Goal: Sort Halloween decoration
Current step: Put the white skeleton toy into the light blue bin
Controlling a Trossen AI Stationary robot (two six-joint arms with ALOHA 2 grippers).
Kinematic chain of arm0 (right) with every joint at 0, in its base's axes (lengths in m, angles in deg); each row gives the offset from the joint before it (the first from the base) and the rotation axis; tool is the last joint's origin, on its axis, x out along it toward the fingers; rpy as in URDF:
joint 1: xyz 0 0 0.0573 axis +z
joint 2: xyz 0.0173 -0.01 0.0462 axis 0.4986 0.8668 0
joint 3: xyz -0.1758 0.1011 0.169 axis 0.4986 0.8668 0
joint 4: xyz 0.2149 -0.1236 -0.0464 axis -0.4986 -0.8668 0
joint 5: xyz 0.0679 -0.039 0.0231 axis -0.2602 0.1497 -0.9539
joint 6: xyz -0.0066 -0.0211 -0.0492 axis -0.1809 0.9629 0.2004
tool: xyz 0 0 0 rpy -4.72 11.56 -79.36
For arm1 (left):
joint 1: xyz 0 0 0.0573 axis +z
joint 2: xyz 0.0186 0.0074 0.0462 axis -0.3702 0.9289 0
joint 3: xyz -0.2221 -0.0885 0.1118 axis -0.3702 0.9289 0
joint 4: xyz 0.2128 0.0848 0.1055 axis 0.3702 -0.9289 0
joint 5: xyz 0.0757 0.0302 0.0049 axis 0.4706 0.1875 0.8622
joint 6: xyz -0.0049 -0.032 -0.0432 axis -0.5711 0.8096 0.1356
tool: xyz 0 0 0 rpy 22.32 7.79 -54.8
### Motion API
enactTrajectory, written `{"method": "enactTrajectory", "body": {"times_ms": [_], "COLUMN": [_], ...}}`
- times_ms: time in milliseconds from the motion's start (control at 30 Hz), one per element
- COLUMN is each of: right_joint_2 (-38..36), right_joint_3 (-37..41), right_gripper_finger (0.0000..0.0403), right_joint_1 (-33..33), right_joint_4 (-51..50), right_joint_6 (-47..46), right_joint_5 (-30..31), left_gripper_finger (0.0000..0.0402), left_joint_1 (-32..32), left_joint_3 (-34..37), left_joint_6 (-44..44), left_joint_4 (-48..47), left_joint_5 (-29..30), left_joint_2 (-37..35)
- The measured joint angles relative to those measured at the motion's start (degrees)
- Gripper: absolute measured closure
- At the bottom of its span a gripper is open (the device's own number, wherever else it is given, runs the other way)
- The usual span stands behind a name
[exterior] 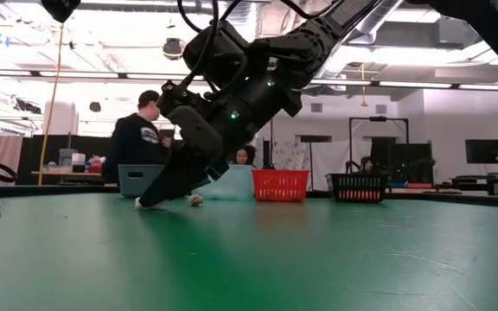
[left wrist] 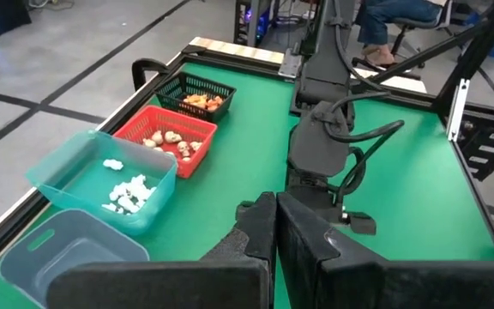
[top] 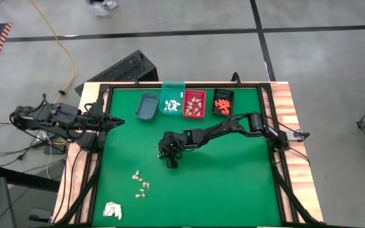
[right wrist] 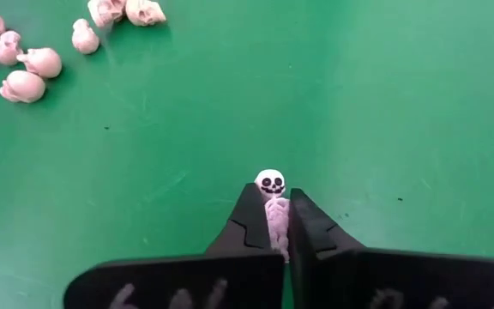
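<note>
Right wrist view: fingers [right wrist: 277, 225] around skeleton [right wrist: 273, 202], open green mat [right wrist: 384, 103] beyond.

overhead, table-level, two wrist views

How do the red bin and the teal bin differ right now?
The red bin has lattice walls and holds beige skull pieces; the teal bin has smooth translucent walls and holds white pieces. In the high view the teal bin sits left of the red. Both are small, rectangular, in the row at the mat's far edge.
</note>
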Motion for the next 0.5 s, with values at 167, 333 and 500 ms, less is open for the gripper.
{"method": "enactTrajectory", "body": {"times_ms": [167, 333, 500], "right_joint_2": [-4.92, -10.53, -15.67], "right_joint_3": [-0.09, -0.21, -0.32], "right_gripper_finger": [0.0397, 0.0397, 0.0397], "right_joint_1": [-2.52, -6.16, -10.57], "right_joint_4": [-1.1, -3.06, -4.5], "right_joint_6": [0.26, 1.9, 2.19], "right_joint_5": [0.01, 1.68, 4.17], "left_gripper_finger": [0.0401, 0.0401, 0.0401], "left_joint_1": [0.0, 0.01, 0.0], "left_joint_3": [0.0, 0.0, 0.0], "left_joint_6": [-0.2, 0.34, 1.09], "left_joint_4": [-0.46, -0.54, -0.47], "left_joint_5": [0.01, 0.0, -0.15], "left_joint_2": [0.0, 0.0, 0.0]}}
